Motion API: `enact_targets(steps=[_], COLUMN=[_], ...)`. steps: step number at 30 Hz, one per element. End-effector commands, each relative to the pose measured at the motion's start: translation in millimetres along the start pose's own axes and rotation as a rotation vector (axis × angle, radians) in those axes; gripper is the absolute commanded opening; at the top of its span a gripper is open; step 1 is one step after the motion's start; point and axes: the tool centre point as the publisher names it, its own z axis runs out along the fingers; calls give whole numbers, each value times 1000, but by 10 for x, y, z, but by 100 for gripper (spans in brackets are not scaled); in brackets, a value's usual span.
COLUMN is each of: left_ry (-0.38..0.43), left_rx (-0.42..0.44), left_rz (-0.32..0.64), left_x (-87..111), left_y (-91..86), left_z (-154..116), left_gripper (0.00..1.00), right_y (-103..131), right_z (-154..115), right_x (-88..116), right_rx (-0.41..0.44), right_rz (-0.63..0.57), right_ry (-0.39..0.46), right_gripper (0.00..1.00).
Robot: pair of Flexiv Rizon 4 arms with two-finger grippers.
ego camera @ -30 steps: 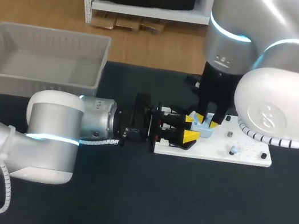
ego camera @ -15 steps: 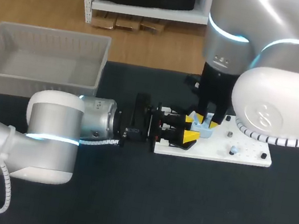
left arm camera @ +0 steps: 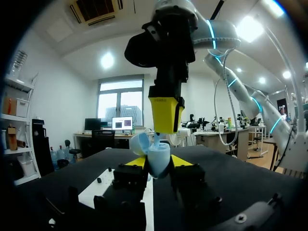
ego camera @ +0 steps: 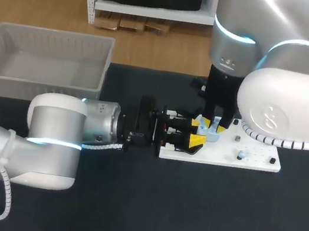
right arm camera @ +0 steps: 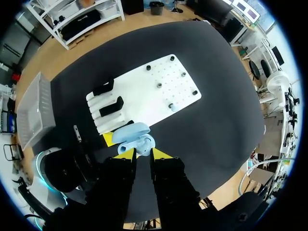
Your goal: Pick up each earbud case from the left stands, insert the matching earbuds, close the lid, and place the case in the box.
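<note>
A black table (ego camera: 184,216) carries two items. A pale, open-topped plastic box (ego camera: 40,86) sits at its far left corner, its slotted walls rising from the dark surface. Well apart from it, right of centre, a flat white board (ego camera: 254,160) lies lengthways on the tabletop, black stands at its left end and small pegs toward its right.

The light-blue case (ego camera: 212,135) stands upright, lid open, over the white board's (ego camera: 254,160) left end, beside the black stands (right arm camera: 108,107). A matching earbud (left arm camera: 157,139) pokes into it. The pale box (ego camera: 34,83) lies far left.
</note>
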Motion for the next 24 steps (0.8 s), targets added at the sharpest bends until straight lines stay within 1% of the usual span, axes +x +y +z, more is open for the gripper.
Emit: enact_targets(steps=[1,12,13,14,15,17,19,20,21,22,24], left_ry=[-1,-1,-1,-1,-1,-1,-1,-1,-1,-1,-1], left_rx=[-3,-3,-3,-3,-3,-3,-3,-3,-3,-3,-3], left_rz=[1,1,1,1,1,1,1,1,1,1,1], left_x=[1,1,1,1,1,1,1,1,1,1,1], left_y=[-7,-7,-7,-7,-7,-7,-7,-7,-7,-7,-7], left_z=[2,2,2,2,2,2,2,2,2,2,2], left_gripper=[0,0,0,0,0,0,0,0,0,0,0], right_y=[11,7,2,-3,-12,-45,-75,-92,-103,-106,-106], right_z=[24,41,31,15,-3,-38,-52,-56,-60,-62,-63], right_x=[-12,-16,-15,-15,-16,-25,-51,-58,-63,-65,-65], right_rx=[3,7,1,-17,-28,-35,-45,-45,-46,-48,-51], right_rz=[1,5,5,5,11,16,25,26,27,27,24], right_ry=[7,14,15,18,37,43,52,51,47,47,45], right_gripper=[0,0,9,14,14,15,19,22,28,37,40])
